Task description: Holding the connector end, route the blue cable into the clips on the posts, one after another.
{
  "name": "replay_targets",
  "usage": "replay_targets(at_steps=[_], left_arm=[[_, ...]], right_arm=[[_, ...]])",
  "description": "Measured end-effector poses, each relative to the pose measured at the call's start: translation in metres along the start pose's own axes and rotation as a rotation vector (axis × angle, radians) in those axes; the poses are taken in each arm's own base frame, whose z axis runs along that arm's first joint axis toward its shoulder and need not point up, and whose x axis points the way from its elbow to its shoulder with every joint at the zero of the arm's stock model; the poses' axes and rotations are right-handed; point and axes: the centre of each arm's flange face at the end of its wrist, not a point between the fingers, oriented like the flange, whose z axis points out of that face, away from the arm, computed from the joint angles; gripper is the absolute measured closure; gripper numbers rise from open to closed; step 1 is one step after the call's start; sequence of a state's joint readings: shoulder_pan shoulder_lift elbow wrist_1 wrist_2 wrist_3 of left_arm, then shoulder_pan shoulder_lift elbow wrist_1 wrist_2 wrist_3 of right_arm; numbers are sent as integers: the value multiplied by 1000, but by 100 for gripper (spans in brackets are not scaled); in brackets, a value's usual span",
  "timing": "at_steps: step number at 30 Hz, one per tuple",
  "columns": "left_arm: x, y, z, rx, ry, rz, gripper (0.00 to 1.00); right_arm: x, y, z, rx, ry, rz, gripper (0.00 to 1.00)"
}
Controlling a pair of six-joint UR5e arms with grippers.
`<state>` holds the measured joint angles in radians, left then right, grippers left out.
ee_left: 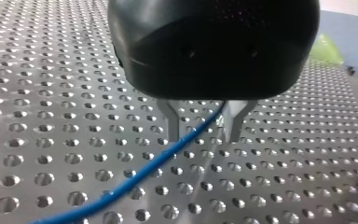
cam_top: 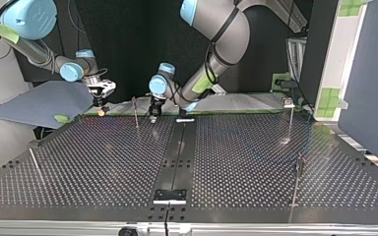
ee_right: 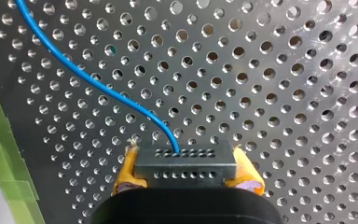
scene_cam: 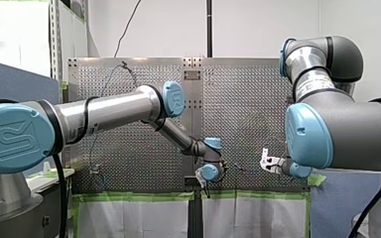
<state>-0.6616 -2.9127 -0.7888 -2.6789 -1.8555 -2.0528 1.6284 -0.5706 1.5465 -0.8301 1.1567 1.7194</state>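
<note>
Behind my left pincer, upper end of blue cable.

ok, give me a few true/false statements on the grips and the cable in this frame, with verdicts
1. My right end effector grips the grey rectangular connector between yellow pads. True.
2. The thin blue cable leaves that connector. True.
3. My left end effector is clamped shut on the cable. False: its metal fingers stand apart, with the cable passing between them.
4. The table is solid wood. False: it is a perforated metal table.
</note>
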Motion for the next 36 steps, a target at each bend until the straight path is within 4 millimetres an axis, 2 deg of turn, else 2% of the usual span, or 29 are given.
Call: replay_targets(at_steps=[3, 4, 5, 6, 7, 8, 9, 19, 25, 31, 36], left_arm=[[1, 1, -2, -4, 18, 24, 45], [1, 1, -2, -3, 23, 29, 34], [2, 1, -2, 2, 29, 36, 34], [3, 1, -2, 7, 33, 42, 23], [3, 0, -3, 12, 38, 47, 5], [3, 0, -3, 16, 44, 52, 5], [3, 0, -3, 18, 49, 54, 0], [7, -1, -6, 63, 117, -4, 0], [-5, -11, -8, 96, 169, -3, 0], [-1, -22, -26, 123, 251, 63, 0], [-7, -34, -44, 125, 302, 121, 0]], right_arm=[[0, 0, 0, 0, 0, -1, 100], [0, 0, 0, 0, 0, -1, 100], [0, 0, 0, 0, 0, -1, 100], [0, 0, 0, 0, 0, -1, 100], [0, 0, 0, 0, 0, -1, 100], [0, 0, 0, 0, 0, -1, 100], [0, 1, 0, 0, 0, -1, 100], [-1, -1, 0, 4, -4, 1, 100], [-1, 4, -2, -8, -7, 5, 100], [-2, 6, -3, -21, -18, 11, 100], [-3, 8, -4, -29, -24, 15, 100]])
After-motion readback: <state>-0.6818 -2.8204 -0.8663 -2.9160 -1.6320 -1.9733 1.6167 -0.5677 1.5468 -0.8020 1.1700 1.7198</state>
